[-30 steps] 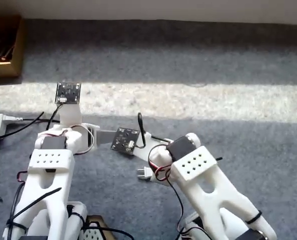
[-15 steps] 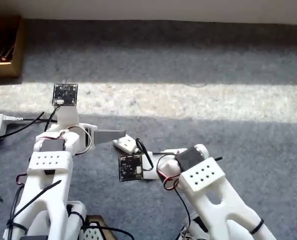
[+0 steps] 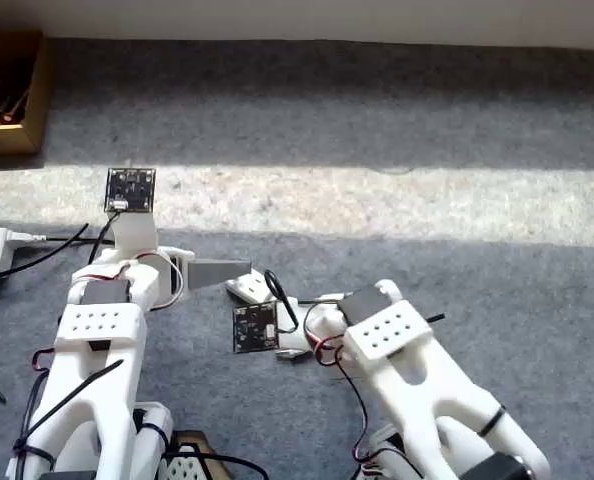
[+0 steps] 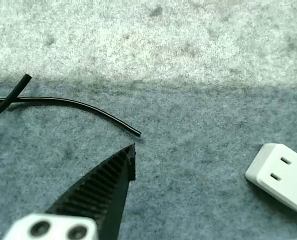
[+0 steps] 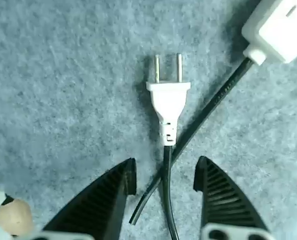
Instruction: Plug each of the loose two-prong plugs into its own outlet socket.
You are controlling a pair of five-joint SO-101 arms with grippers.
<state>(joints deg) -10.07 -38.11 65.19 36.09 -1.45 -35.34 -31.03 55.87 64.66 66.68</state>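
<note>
Grey carpeted table [image 3: 427, 200]. Over the last second my right arm [image 3: 397, 350] turned and dipped slightly near the white outlet block [image 5: 281, 27]. The white two-prong plug [image 5: 168, 100] lies loose near the block, unplugged. Right gripper [image 5: 166, 165] is partly open and empty, straddling the plug's black cord [image 5: 167, 210]; grasp looks next. Left gripper [image 3: 217, 271]: fully open and empty.

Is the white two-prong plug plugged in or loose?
Loose. The white plug lies on the carpet, both prongs bare, apart from the outlet block.

Outlet socket [image 4: 278, 176] cut off by the frame edge in the 2 wrist views; in the high view, at 10 o'clock from the right wrist, partly under a black wire [image 3: 275, 288]. Plug [image 5: 168, 95] mostly hidden beneath that wrist, its cord [image 5: 167, 200] cut off by the right wrist view's edge.
</note>
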